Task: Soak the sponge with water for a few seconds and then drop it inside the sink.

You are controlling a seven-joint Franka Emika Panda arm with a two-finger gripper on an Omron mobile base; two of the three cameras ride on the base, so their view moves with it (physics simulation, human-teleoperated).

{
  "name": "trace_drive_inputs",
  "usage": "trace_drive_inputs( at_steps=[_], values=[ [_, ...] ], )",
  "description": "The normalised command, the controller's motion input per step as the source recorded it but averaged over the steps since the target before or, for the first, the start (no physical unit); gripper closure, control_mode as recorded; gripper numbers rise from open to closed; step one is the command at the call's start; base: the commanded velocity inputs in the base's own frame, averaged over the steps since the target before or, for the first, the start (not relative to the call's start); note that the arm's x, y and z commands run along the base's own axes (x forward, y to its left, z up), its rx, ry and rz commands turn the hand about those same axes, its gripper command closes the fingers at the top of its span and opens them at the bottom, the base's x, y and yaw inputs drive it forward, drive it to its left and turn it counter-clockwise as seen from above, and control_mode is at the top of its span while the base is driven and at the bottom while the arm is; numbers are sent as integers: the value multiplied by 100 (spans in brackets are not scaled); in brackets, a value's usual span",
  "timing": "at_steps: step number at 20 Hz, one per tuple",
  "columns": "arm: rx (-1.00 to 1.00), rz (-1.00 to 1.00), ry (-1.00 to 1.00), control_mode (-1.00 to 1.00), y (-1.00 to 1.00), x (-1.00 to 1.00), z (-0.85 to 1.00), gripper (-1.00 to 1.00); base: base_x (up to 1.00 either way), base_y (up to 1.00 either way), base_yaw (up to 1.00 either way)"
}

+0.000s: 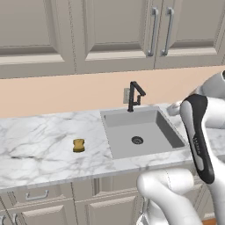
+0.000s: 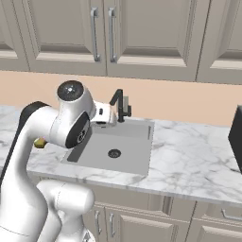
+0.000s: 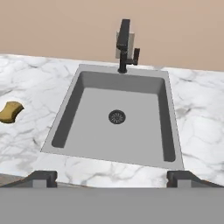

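The sponge point(image 1: 78, 145) lies flat on the marble counter point(image 1: 39, 149), to the left of the sink point(image 1: 169, 132), apart from its rim. In the hand view the sponge point(image 3: 10, 111) is at the left edge, on the counter point(image 3: 201, 122) beside the left wall of the sink point(image 3: 70, 105). In the right base view a small yellow piece of the sponge point(image 2: 40, 142) shows just behind the white arm point(image 2: 56, 123); most of it is hidden there.

The sink is a grey rectangular basin with a round dark drain point(image 1: 137, 140) on its floor. The basin looks dry and nothing lies in it. The black faucet point(image 1: 134, 95) stands at the back rim, near the middle, and its spout points over the basin. I see no stream under the spout in these pictures.

The gripper point(image 3: 112, 179) is released: in the hand view its two dark fingertips point(image 3: 43, 177) stand far apart at the bottom, and there is nothing between them. It looks down on the near rim of the sink from above, well apart from the sponge. In the right base view the gripper point(image 2: 105, 115) is partly covered by the arm, near the faucet point(image 2: 120, 105) and above the back left part of the sink point(image 2: 144, 142).

Beige cabinets point(image 1: 110, 30) with metal handles point(image 1: 154, 30) hang above the counter, and a plain peach wall point(image 1: 52, 94) is behind it. A dark object point(image 2: 236, 134) stands at the right edge of the right base view; I cannot tell what it is.
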Motion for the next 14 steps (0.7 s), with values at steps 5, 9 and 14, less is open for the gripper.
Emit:
trace_drive_inputs(
  at_steps=[5, 9, 14],
  values=[
    [0, 10, -16, -100, -45, -1, 0, -100, 0, 0, 0],
    [0, 10, -19, -100, -36, 0, 0, -100, 0, 0, 0],
    [0, 10, -21, -100, -30, 0, 0, -100, 0, 0, 0]
  ],
)
